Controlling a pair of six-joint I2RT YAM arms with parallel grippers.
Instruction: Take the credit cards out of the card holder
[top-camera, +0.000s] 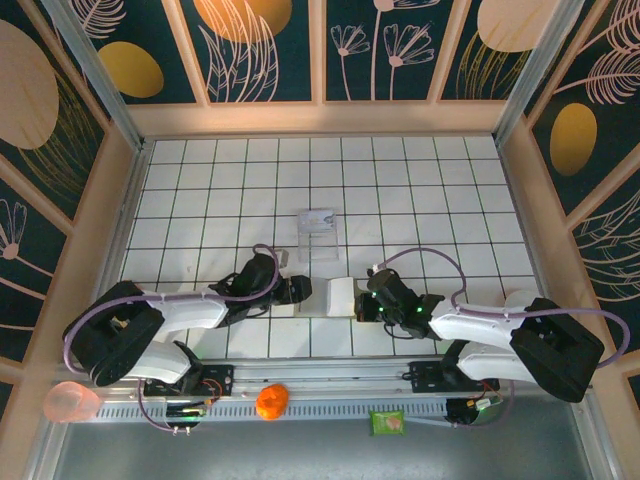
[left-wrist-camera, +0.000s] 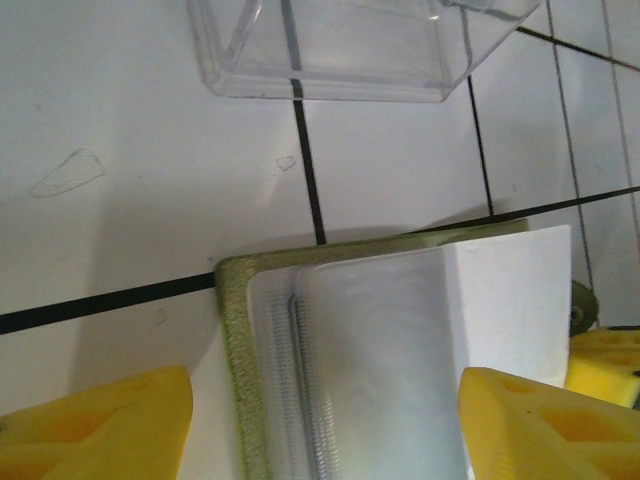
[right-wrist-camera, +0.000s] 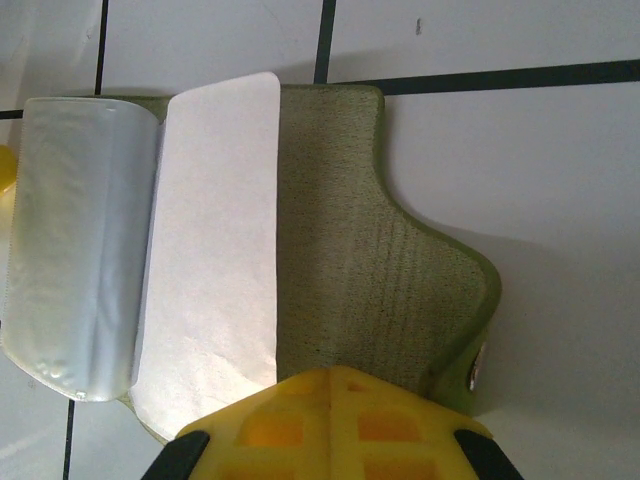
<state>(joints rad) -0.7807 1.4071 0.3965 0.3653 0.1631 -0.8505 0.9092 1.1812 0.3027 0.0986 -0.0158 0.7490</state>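
Partly hidden, the card holder (right-wrist-camera: 340, 250) sits clamped in the right gripper (right-wrist-camera: 330, 425); the left gripper's (left-wrist-camera: 325, 430) cropped fingers (left-wrist-camera: 100, 430) stand released.

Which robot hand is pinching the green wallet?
The right gripper: its jaws are shut on the edge of the card holder. The left gripper has its jaws open, one on either side of it, not pinching.
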